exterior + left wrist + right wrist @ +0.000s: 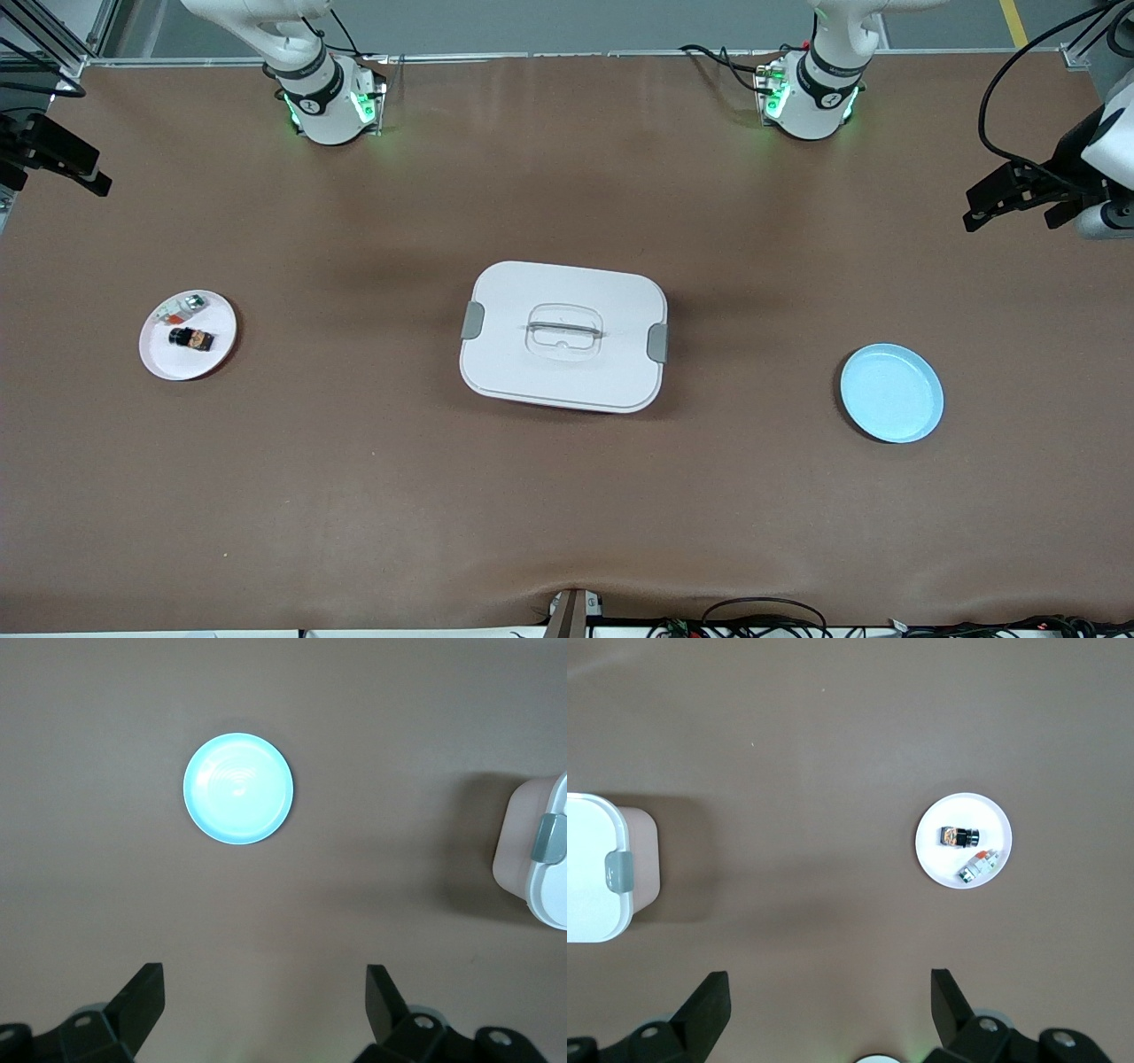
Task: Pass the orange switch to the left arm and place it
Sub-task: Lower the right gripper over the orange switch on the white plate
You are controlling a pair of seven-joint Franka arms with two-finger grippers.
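Your left tool [266,1010] hangs high over the worktop [567,514] at the left arm's end, fingers spread wide and holding nothing, with the light blue plate [238,788] below it. Your right tool [831,1014] is likewise wide open and empty, up over the right arm's end. There the orange switch [959,835] lies on the white plate [935,850] beside a whitish small part [980,865]. The box [563,335] sits mid-worktop between the two plates.

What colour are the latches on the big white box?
Grey latches, clearest in the front view.
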